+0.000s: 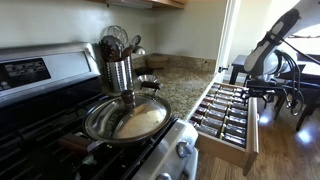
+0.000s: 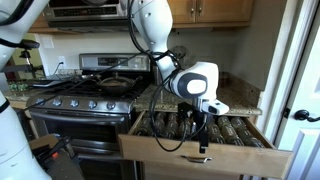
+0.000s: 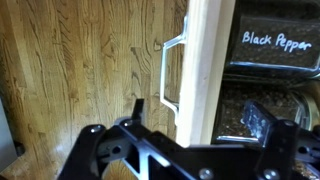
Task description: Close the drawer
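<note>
Hand [image 3: 195,112] wide open, astride drawer [image 3: 205,60] front panel.

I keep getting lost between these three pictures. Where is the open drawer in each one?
In an exterior view: the drawer juts out at lower right, beside the stove.
In an exterior view: the drawer spans the bottom centre, front panel facing us.
Wrist view: the drawer front runs upright mid-picture, seen edge-on.
Shared landmark: the spice jars inside it.

End effector [image 3: 200,112] base cut off below; drawer [image 3: 205,60] mostly outside frame.
</note>
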Controlling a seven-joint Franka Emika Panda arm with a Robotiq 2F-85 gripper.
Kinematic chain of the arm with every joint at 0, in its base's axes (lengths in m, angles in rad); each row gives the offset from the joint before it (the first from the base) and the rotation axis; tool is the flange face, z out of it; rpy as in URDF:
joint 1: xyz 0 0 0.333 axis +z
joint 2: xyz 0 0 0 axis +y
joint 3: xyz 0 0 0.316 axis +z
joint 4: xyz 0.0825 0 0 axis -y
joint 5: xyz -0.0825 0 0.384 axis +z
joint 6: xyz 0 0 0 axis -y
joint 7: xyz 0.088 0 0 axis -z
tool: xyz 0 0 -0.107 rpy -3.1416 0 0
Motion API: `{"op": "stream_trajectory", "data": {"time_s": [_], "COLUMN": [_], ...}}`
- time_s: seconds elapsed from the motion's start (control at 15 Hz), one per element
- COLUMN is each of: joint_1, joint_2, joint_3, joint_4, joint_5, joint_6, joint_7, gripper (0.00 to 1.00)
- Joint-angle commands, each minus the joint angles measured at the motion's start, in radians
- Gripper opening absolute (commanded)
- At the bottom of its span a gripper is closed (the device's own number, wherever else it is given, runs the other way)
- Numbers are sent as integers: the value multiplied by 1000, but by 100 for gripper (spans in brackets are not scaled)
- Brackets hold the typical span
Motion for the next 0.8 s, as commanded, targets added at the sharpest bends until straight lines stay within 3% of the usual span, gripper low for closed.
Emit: {"op": "stream_trajectory", "data": {"time_s": [0.0, 0.73], "joint_1": [-26, -13], "joint_2": [41, 74], "joint_3": [25, 42], "joint_4": [37, 116], "joint_5": [42, 64], "joint_6": [19, 22], "joint_7": [-27, -16], "gripper": [100, 100]}}
